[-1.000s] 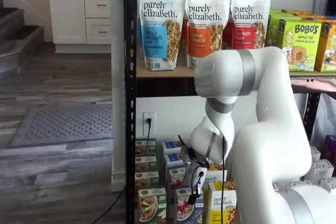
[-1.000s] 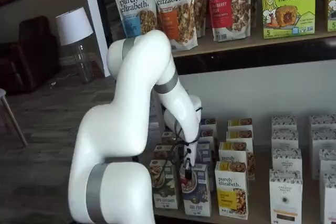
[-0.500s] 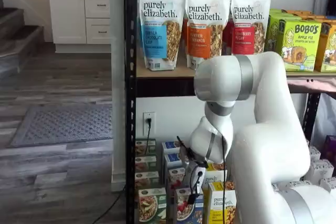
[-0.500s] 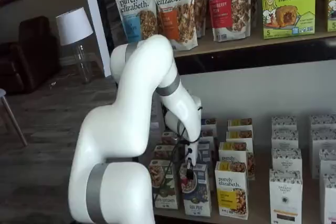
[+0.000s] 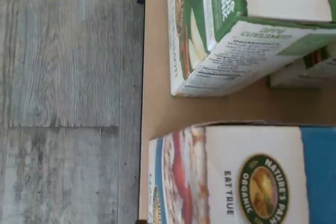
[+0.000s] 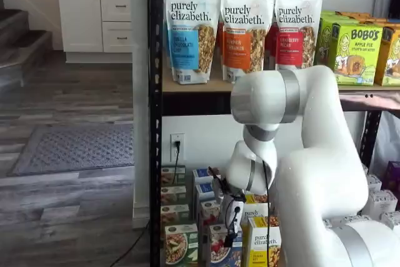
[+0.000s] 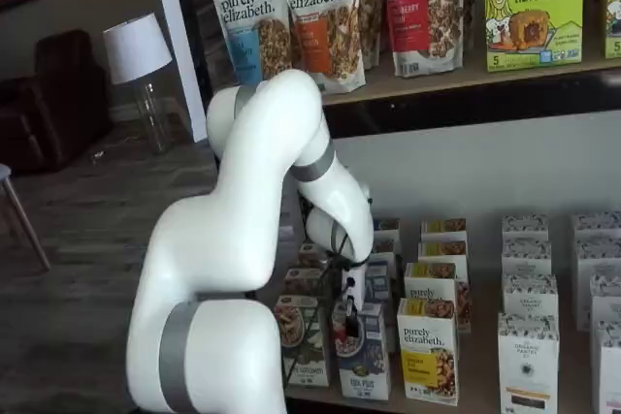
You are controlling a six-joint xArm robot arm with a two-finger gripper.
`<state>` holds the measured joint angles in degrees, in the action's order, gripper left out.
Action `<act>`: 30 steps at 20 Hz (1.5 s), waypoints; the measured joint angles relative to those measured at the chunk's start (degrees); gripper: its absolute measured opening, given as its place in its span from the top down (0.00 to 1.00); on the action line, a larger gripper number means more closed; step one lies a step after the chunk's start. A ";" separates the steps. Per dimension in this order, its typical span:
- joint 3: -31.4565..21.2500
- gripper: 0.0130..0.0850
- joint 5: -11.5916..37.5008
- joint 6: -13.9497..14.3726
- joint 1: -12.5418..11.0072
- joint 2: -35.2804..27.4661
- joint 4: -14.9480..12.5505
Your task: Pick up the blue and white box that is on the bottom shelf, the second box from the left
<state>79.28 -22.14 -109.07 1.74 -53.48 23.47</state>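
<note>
The blue and white box (image 6: 219,249) stands at the front of the bottom shelf (image 7: 485,397), between a green-and-white box (image 6: 179,245) and a yellow-and-white box (image 6: 266,247). It also shows in a shelf view (image 7: 368,364). My gripper (image 6: 229,237) hangs right over its top edge, and its black fingers (image 7: 346,315) reach down at the box's top. No gap between the fingers shows, and I cannot tell whether they hold the box. The wrist view shows the box's white and blue top (image 5: 252,182) close up, with the green-and-white box (image 5: 236,30) beside it.
More small boxes stand in rows behind and to the right (image 7: 529,356). The upper board carries tall granola bags (image 6: 240,26) and green Bobo's boxes (image 6: 356,51). A black rack post (image 6: 155,154) stands left of the boxes. Wood floor (image 5: 68,98) lies beyond the shelf's front edge.
The arm's elbow has swung a little to the right. The gripper has stayed over the blue and white box, shifting only slightly.
</note>
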 joint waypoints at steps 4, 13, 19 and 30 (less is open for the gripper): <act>-0.41 0.00 -0.31 1.18 0.04 0.01 -1.35; -1.83 0.00 0.46 2.53 0.09 0.43 -2.95; -2.12 0.00 0.68 2.00 -0.05 0.50 -2.56; -2.28 0.22 0.46 3.72 -0.37 0.58 -4.81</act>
<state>77.00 -21.69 -105.35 1.37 -52.90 18.66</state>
